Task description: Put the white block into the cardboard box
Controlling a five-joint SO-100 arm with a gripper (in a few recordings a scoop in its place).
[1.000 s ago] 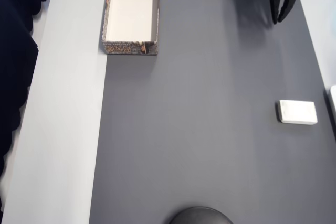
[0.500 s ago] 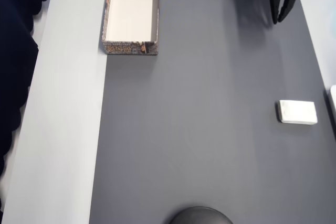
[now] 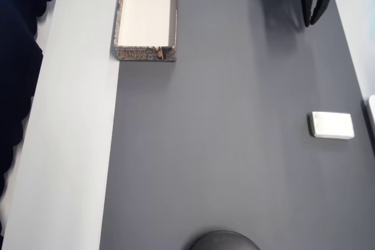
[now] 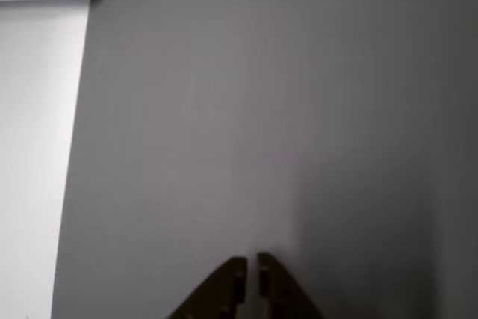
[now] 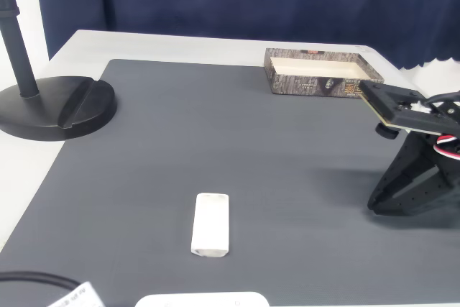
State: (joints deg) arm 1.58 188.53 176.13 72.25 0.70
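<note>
On the dark mat [image 5: 215, 149], nearest in the fixed view, lies one white block [image 5: 210, 223] — well apart from one cardboard box [image 5: 322, 73] beyond. Wrist view alone shows the gripper [image 4: 250, 262] nearly closed, empty.

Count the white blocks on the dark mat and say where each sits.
1. The block lies flat near the mat's right edge in the overhead view, far from the box, apart from the claw.

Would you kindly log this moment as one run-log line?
gripper: shut, holding nothing, over the mat | block: flat on the mat, untouched | box: apart from both, no block inside | step: approach not begun
</note>
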